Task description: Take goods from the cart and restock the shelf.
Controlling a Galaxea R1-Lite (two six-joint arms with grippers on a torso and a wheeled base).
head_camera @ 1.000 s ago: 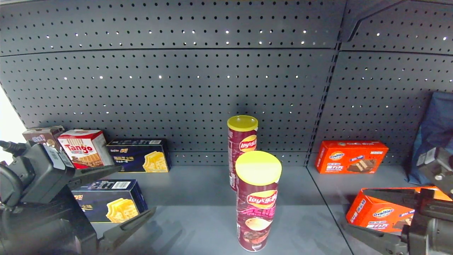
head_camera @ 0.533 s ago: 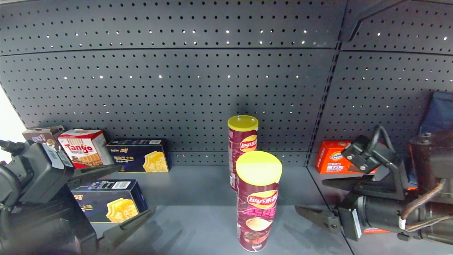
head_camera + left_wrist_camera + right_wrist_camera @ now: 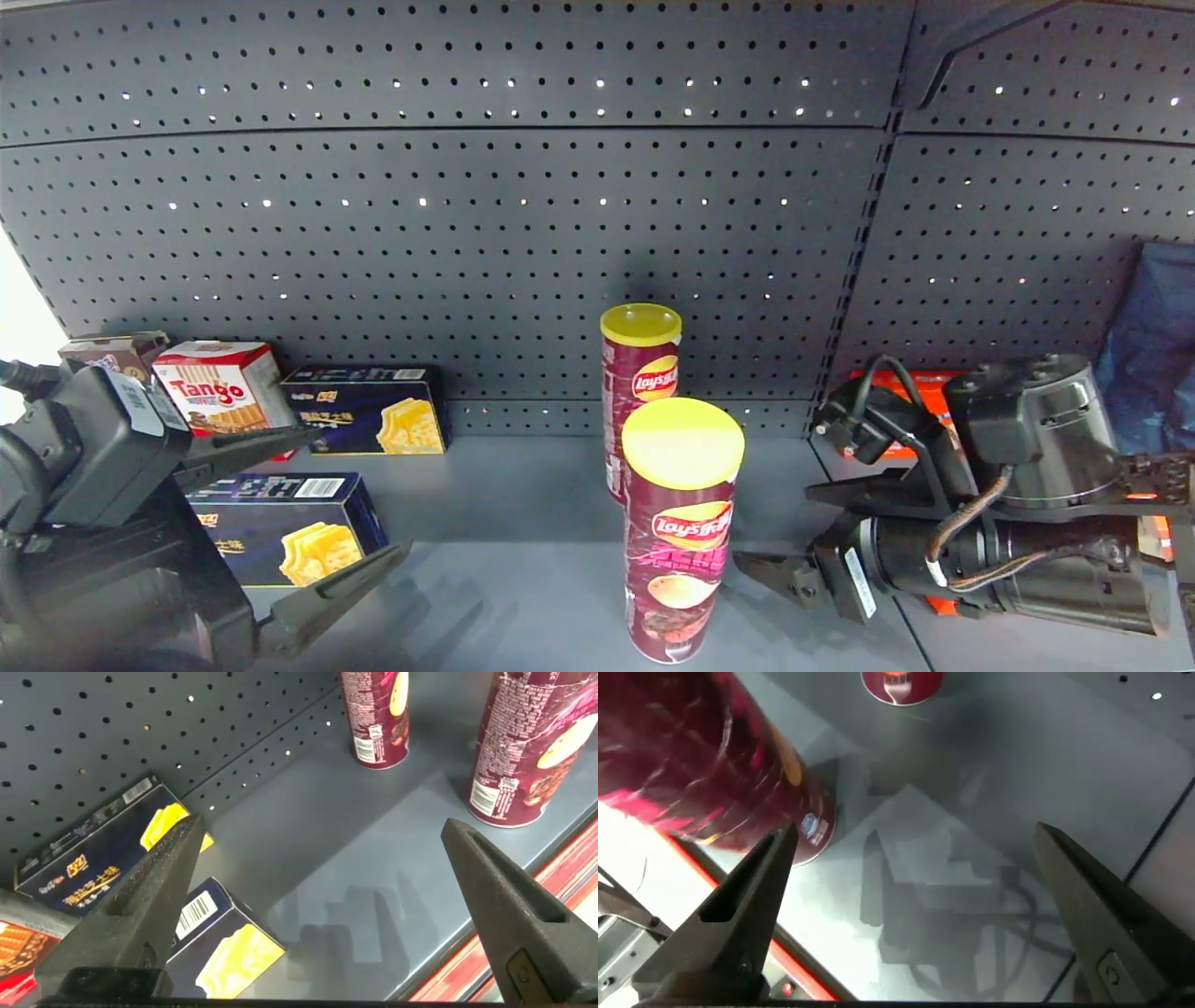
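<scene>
Chips canister (image 3: 680, 541), yellow-lidded and upright, stood on the shelf (image 3: 523, 495) close to its front edge, directly before a second canister (image 3: 640, 373) of the same kind and apparently just clear of it. The right gripper (image 3: 780, 527) lay sideways just beside the front can's lower half, its jaws spread wide and holding nothing. From the head view the nearer fingertip looked just short of the can, but the right wrist view was smeared there, so contact could not be ruled out. In that wrist view the can sat off to one side of the fingers and not between them. The can therefore seemed already placed, and the step was probably one of clearing away or squaring it up. Either way, a tall narrow can so near the edge would tip easily, so any nudge ought to land low on the body and run slowly toward the back. A withdrawal should go straight out to the robot's right, without sweeping a finger across the can. The left gripper (image 3: 362, 490), jaws equally wide and empty, hung well apart over the near blue box (image 3: 289, 527), with another blue box (image 3: 369, 408) and a wafer box (image 3: 219, 387) farther back.
</scene>
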